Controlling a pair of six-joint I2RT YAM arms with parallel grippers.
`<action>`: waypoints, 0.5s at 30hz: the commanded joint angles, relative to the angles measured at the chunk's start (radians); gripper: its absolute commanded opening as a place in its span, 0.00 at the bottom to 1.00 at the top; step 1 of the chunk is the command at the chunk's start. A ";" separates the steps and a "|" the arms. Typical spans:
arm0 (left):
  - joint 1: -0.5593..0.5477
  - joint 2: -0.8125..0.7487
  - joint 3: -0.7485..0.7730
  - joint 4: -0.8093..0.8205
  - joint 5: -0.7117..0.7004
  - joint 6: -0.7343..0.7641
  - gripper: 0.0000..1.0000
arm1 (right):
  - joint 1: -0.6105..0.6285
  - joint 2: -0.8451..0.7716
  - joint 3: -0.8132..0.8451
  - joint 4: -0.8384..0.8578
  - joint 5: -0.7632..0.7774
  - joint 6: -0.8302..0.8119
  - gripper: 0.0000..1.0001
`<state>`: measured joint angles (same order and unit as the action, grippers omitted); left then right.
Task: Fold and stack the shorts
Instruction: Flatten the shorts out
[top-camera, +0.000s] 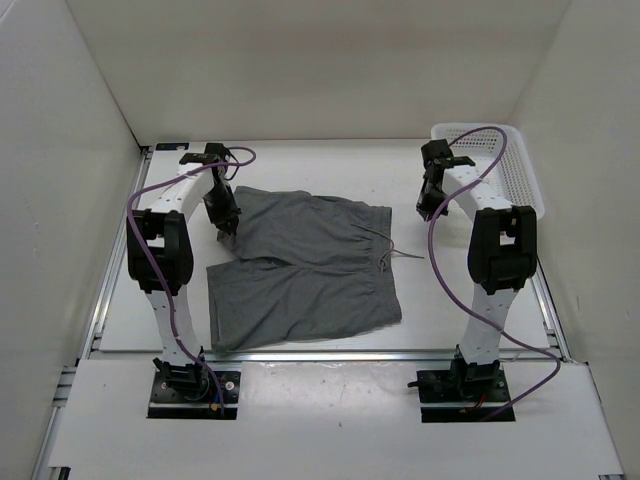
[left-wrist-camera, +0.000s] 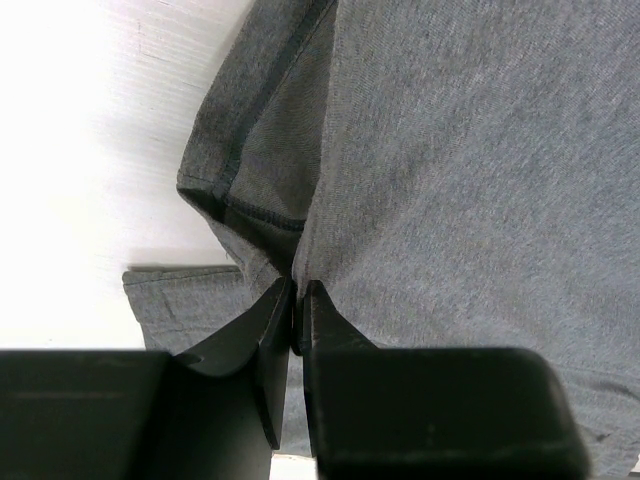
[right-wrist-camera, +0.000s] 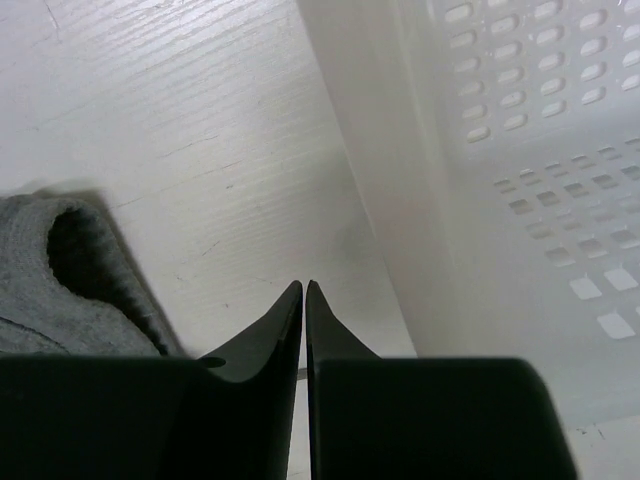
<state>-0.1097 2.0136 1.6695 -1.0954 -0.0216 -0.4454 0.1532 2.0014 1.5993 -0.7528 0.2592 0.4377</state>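
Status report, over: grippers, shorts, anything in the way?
Left gripper shut, pinching the shorts near a leg hem. Right gripper shut, empty, beside the basket. Shorts spread out, unfolded. Nothing on them.

The white counter (top-camera: 300, 165) carries grey shorts (top-camera: 300, 270) spread flat across its middle, the drawstring (top-camera: 400, 255) trailing right onto bare surface, and a white mesh basket (top-camera: 525, 180) in the far right corner.

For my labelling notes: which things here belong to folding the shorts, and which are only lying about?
Job: the shorts; left gripper, shut on a leg edge; right gripper, shut, empty.
Lying about: white mesh basket, beside the right gripper.
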 joint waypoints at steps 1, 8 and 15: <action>-0.004 -0.082 0.024 0.008 0.008 0.004 0.22 | -0.006 -0.041 -0.016 0.023 -0.017 -0.008 0.08; -0.004 -0.092 0.024 0.008 -0.001 0.004 0.22 | 0.052 -0.141 -0.061 0.145 -0.302 -0.083 0.38; -0.004 -0.101 0.024 -0.001 -0.020 0.004 0.23 | 0.118 -0.207 -0.048 0.193 -0.648 -0.296 0.74</action>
<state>-0.1097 1.9949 1.6695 -1.0962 -0.0227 -0.4450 0.2531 1.8400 1.5349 -0.6029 -0.1627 0.2749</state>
